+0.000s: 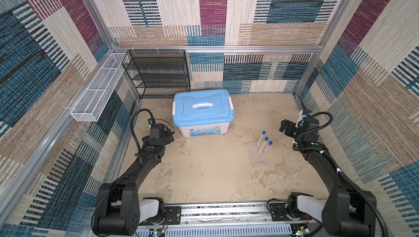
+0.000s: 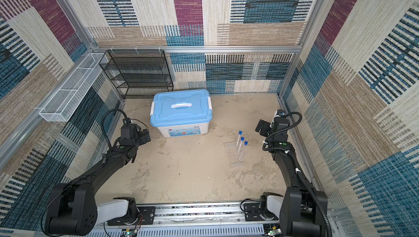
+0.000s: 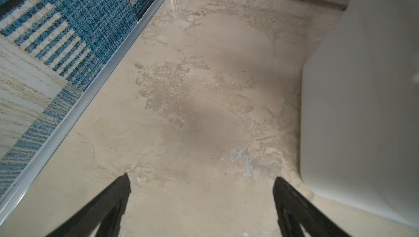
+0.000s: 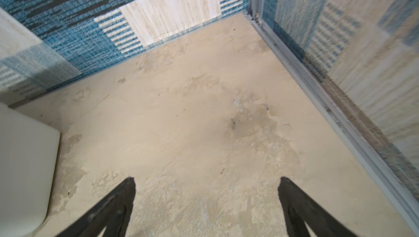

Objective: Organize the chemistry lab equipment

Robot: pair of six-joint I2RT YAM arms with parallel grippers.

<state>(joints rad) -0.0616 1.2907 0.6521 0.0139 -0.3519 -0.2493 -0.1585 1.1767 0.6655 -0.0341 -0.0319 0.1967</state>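
The left gripper [image 3: 201, 179] hangs spread and empty over bare table, left of the lidded blue storage box [image 1: 203, 109]. Three blue-capped test tubes [image 1: 263, 145] stand in a clear rack [image 1: 256, 156] right of centre. The right gripper [image 4: 206, 181], also spread and empty, hovers far right. Tubes remain outside the box; whether they belong inside, I cannot tell.

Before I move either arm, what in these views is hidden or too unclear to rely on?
- Storage box contents: closed blue lid hides them in both top views.
- Test tubes: absent from both wrist views; fill unreadable, too small.
- Clear rack under them: transparent, outline faint.
- Box label: too small.
- Left claw, right claw: only fingertips show.
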